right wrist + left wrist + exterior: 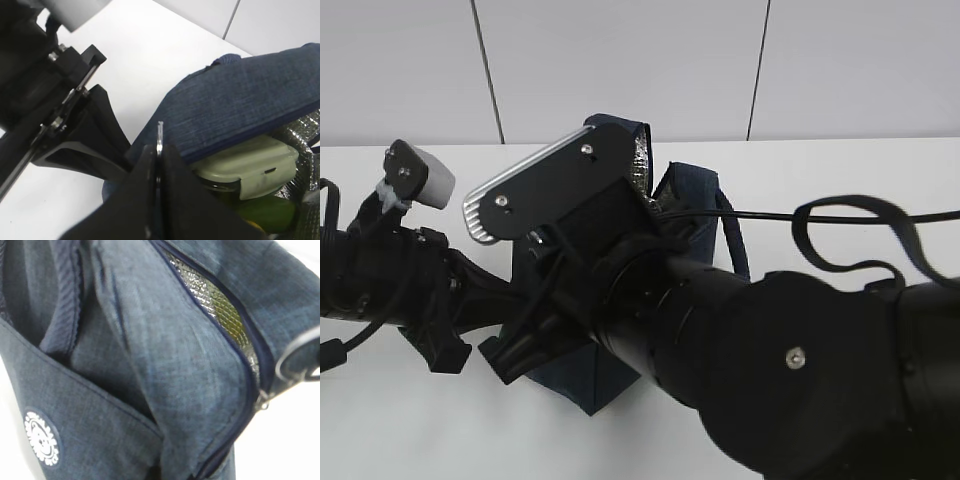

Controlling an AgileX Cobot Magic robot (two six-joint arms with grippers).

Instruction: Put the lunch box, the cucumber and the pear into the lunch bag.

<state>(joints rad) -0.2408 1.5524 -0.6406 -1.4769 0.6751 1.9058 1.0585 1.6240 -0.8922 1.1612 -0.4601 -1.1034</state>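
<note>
Filling the lower right of the exterior view, the right arm (790, 370) is reaching across the white bench (840, 180) toward the lunch bag (695, 200), which is sitting near the middle of the bench, toward its far edge. Most of the dark navy bag is being hidden by the arm and its wrist camera mount (555, 185).

In the right wrist view, the right gripper (159, 150) is showing its jaws pressed together on a thin silver ring pull (160, 134), whose edge is sticking up between them. Just beyond, the bag's flap is hanging over the opening, and the lunch box (250, 162) is lying inside against the silvery lining (305, 130), its pale green lid facing out. The cucumber (267, 212) is lying under the box, touching it. Whether the pear is in there too cannot be told.

On the left of the exterior view, the left arm (390, 275) is reaching toward the bag's near left side. Its wrist view is showing only navy fabric, the zipper (235, 350) partly open over the lining, and a white round logo (42, 437); the left jaws are shut.
</note>
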